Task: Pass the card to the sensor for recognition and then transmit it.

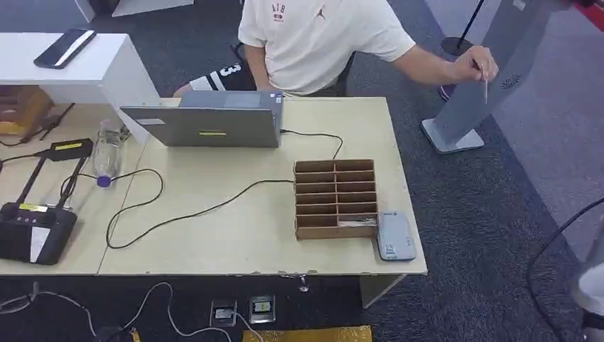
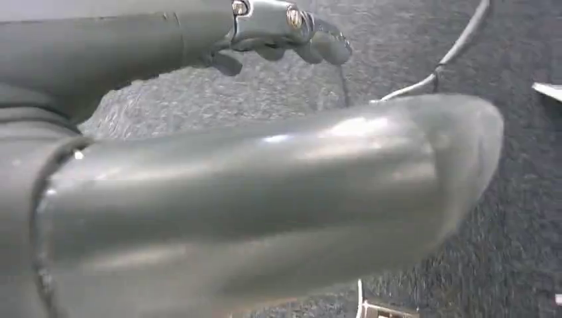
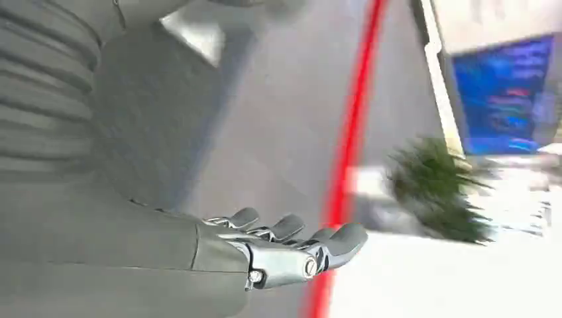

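Observation:
A person in a white shirt [image 1: 320, 39] sits behind the table and holds a thin card [image 1: 486, 90] out beside a grey stand [image 1: 470, 107]. A small grey-blue card sensor [image 1: 395, 236] lies at the table's front right corner, beside a brown slotted box [image 1: 335, 198]. A pale card [image 1: 355, 221] lies in one of the box's front slots. My left hand [image 2: 265, 192] hangs over dark carpet with its fingers [image 2: 291, 30] apart and nothing in it. My right hand [image 3: 278, 252] is stretched out flat and holds nothing. A part of my right arm [image 1: 591, 281] shows at the lower right edge.
A grey laptop [image 1: 206, 122] stands at the back of the wooden table [image 1: 235, 235], with black cables trailing across it. A plastic bottle [image 1: 107, 153] and black devices [image 1: 32, 228] lie at the left. Dark carpet surrounds the table.

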You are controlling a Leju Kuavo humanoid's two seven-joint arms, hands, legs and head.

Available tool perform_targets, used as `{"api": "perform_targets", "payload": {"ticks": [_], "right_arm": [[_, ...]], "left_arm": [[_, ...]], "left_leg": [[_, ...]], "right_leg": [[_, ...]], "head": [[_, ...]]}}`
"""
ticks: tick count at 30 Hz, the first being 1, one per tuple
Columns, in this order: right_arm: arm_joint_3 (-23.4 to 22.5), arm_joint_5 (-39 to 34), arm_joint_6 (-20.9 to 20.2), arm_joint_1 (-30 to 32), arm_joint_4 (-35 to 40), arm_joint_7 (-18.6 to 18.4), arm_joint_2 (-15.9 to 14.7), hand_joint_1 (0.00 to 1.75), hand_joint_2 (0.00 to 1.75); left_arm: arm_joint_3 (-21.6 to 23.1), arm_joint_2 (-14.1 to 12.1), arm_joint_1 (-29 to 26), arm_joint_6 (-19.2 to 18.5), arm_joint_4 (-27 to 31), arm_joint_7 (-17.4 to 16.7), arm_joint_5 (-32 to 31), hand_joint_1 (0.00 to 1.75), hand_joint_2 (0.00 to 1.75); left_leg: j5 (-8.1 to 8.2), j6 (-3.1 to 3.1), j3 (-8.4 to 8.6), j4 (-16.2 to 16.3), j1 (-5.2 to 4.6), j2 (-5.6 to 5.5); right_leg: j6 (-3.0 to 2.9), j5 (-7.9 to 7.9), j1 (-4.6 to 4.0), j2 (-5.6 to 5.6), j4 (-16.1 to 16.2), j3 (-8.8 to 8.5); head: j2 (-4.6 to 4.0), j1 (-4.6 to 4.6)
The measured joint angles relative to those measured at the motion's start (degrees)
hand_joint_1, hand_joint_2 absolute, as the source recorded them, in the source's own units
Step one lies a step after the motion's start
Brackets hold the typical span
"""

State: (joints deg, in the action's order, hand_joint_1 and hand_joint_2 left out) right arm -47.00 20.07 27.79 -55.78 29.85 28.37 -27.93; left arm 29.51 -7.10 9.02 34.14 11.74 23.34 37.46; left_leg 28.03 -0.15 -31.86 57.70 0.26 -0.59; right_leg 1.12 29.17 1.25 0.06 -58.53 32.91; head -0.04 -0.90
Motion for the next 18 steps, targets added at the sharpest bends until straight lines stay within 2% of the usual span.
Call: {"api": "perform_targets", "payload": {"ticks": [1, 4, 8, 11, 14, 18], "right_arm": [[5.39, 0.56, 0.87, 1.01, 2.86, -0.13, 0.06, 0.0, 1.75], [16.94, 4.73, 2.97, 3.86, 9.31, -0.24, 0.37, 0.0, 1.75], [33.78, 18.04, 4.37, 6.93, 17.15, -0.2, 1.16, 0.0, 1.75], [43.07, 26.56, 3.86, 8.12, 20.38, -0.15, 2.62, 0.0, 1.75], [51.81, 29.22, 3.58, 8.5, 22.74, 0.13, 4.26, 0.0, 1.75], [60.52, 30.36, 2.99, 8.18, 24.03, 0.9, 6.27, 0.0, 1.75]], "left_arm": [[0.28, 0.0, 0.3, 0.0, -0.02, 0.0, -0.54, 0.0, 0.0], [1.03, 0.2, 2.01, 0.0, 0.0, 0.0, -1.75, 0.0, 0.0], [2.29, 0.33, 3.36, -0.09, 0.0, -0.5, -2.64, 0.0, 0.0], [2.62, 0.35, 3.4, -0.33, 0.0, -0.61, -2.6, 0.0, 0.0], [3.23, 0.39, 3.33, -0.42, 0.0, -0.61, -2.21, 0.0, 0.0], [3.3, 0.39, 2.88, -0.46, 0.0, -0.61, -1.4, 0.0, 0.0]], "left_leg": [[0.04, -0.03, 0.04, -0.01, -0.01, 0.37], [0.18, -0.1, 0.16, -0.05, 0.04, 0.74], [0.08, -0.14, 0.13, -0.06, 0.08, 0.58], [-0.02, -0.12, 0.16, -0.05, 0.17, 0.33], [-0.09, -0.12, 0.03, -0.04, 0.18, -0.08], [-0.09, -0.13, -0.02, -0.04, 0.22, -0.23]], "right_leg": [[-0.02, -0.06, 0.01, 0.31, 0.0, 0.03], [-0.01, -0.07, -0.02, 0.72, 0.0, -0.07], [-0.01, -0.08, -0.06, 0.55, -0.02, -0.1], [-0.02, -0.09, -0.16, 0.31, -0.02, -0.11], [-0.03, -0.08, -0.18, -0.05, -0.02, -0.07], [-0.07, -0.03, -0.22, -0.18, -0.02, -0.07]], "head": [[0.0, 0.11], [0.0, 0.04], [0.0, 0.04], [0.0, 0.0], [0.0, 0.02], [0.0, 0.04]]}}
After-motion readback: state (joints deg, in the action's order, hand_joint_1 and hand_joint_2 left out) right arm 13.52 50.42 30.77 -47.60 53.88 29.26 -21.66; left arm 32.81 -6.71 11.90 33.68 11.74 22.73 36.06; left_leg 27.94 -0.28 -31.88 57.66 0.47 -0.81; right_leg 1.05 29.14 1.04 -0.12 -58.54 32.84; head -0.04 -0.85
